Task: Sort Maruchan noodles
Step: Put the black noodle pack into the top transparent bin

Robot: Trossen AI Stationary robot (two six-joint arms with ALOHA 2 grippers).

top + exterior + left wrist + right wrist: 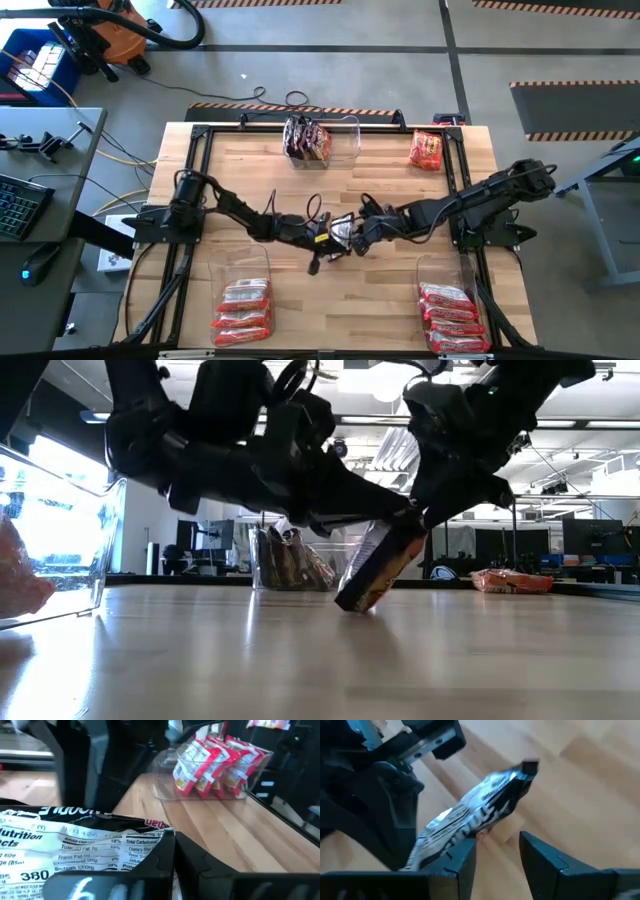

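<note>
The left gripper, pinching a dark black-silver crinkly noodle packet, hides its front, only "Nutrition Facts" and "380" legible, while the right gripper stands spread beside it.

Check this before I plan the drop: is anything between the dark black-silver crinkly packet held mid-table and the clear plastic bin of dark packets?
Nothing visible does. The left gripper is shut on the packet, the right gripper open beside it; only bare wooden table lies between packet and bin.
</note>
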